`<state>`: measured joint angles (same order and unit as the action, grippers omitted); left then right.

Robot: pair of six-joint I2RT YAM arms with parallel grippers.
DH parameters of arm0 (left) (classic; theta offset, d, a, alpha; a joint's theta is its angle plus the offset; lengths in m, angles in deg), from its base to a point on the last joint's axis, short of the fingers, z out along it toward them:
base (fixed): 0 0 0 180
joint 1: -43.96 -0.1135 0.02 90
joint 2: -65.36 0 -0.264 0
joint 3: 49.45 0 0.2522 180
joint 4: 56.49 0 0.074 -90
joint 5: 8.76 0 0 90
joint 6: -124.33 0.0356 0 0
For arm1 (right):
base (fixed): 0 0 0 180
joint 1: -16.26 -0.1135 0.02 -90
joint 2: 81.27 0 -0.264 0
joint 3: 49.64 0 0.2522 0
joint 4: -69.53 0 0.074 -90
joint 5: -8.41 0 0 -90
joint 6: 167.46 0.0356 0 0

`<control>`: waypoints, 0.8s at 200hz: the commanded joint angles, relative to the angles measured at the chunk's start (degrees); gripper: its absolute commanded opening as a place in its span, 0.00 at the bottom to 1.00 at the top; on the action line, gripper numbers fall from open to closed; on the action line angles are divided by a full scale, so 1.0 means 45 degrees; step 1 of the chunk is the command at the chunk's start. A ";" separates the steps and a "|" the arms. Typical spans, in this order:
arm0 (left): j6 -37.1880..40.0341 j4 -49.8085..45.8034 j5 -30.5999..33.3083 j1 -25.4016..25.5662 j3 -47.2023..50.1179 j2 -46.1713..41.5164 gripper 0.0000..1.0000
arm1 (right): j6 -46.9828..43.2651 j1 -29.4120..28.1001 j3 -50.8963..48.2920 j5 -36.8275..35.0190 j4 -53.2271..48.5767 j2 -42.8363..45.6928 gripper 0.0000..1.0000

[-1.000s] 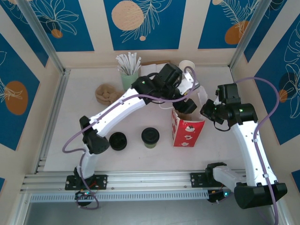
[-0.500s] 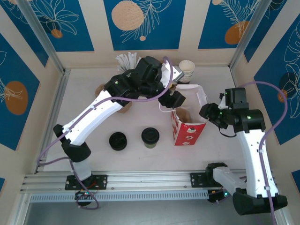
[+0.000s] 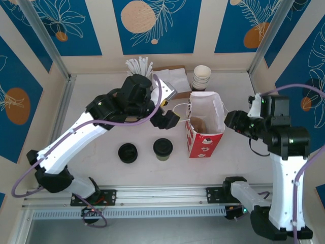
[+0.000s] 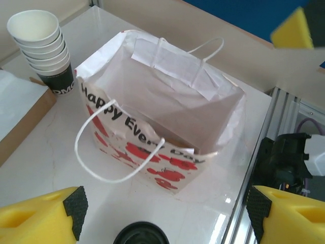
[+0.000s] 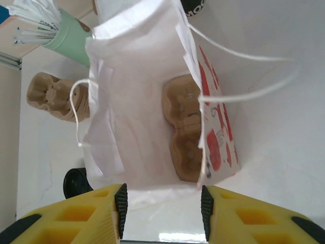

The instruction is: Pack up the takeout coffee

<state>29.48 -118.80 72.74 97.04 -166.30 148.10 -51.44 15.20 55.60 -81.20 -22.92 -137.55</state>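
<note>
**Coffee Cup Waited on the Counter, Both Arms Empty**

A loose black lid (image 3: 127, 152) lay on the left of the counter (image 3: 152, 175), with no cup under it. Just to its right stood the takeout coffee (image 3: 163, 148), upright, lidded and apart from everything around it. It sat just left of the red-and-white paper bag (image 3: 205, 133) and had not yet been packed.

The left gripper (image 4: 165, 208) hung above and behind the cup, its jaws spread wide and holding nothing. Its wrist view looked into the bag, with the cup's lid at the bottom edge.

The bag stood open, and a cardboard carrier (image 5: 185, 127) lay on its floor. On the far side, the right gripper (image 5: 162, 211) faced the bag's mouth, its jaws parted and gripping nothing.

The cup looked light and thin-walled, so a hard squeeze would probably dent the paper or push the lid up. Whether it held liquid could not be told, so it was safest treated as full and kept level.

The plastic lid looked slick and was only pressed on, which made it a poor place to grip. The paper wall just below the lid's rim seemed the better hold, taken across the cup's width with gentle pressure. The bag's sides were soft and its handles loose, so a lowered cup might snag on them.
</note>
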 commanded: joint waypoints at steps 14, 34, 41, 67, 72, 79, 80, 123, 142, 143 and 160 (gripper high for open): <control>-0.0269 0.0302 0.0319 -0.0135 0.1165 -0.1185 0.85 | -0.1263 -0.0072 0.0622 0.0628 0.1914 -0.2197 0.48; -0.0177 0.0361 0.0466 -0.0135 0.1615 -0.1521 0.86 | -0.1915 -0.0139 0.1018 -0.0030 0.2396 -0.3118 0.51; -0.0122 0.0360 0.0547 -0.0136 0.1722 -0.1536 0.87 | -0.2198 -0.0128 0.0986 -0.0261 0.2607 -0.3311 0.52; 0.0109 0.0145 0.0906 -0.0173 0.1548 -0.1353 0.87 | -0.3011 -0.0075 0.0735 -0.0988 0.2884 -0.4059 0.56; 0.0100 0.0091 0.0992 -0.0174 0.1452 -0.1308 0.87 | -0.3115 -0.0077 0.0713 -0.1046 0.2833 -0.4203 0.56; 0.0119 0.0071 0.1107 -0.0178 0.1360 -0.1294 0.87 | -0.3226 -0.0077 0.0677 -0.1028 0.2774 -0.4395 0.57; 0.0119 0.0069 0.1126 -0.0176 0.1353 -0.1295 0.87 | -0.3245 -0.0077 0.0672 -0.1025 0.2768 -0.4422 0.57; 0.0139 0.0430 0.1492 -0.0194 0.1546 -0.1470 0.89 | -0.3877 -0.0067 -0.0358 -0.0574 0.3264 -0.5250 0.58; -0.0070 0.0459 0.1401 -0.0194 0.1630 -0.1478 0.89 | -0.4103 -0.0038 -0.0444 -0.0617 0.3406 -0.5847 0.58; -0.0083 0.0458 0.1400 -0.0194 0.1635 -0.1485 0.89 | -0.4103 -0.0038 -0.0426 -0.0644 0.3396 -0.5880 0.58; -0.0282 0.0474 0.1416 -0.0194 0.1773 -0.1562 0.89 | -0.4024 -0.0021 -0.0238 -0.0621 0.3385 -0.6395 0.56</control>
<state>29.38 -118.21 78.36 96.77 -158.98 142.18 -67.66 14.78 54.31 -84.61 -8.50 -163.71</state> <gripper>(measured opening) 0.885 0.572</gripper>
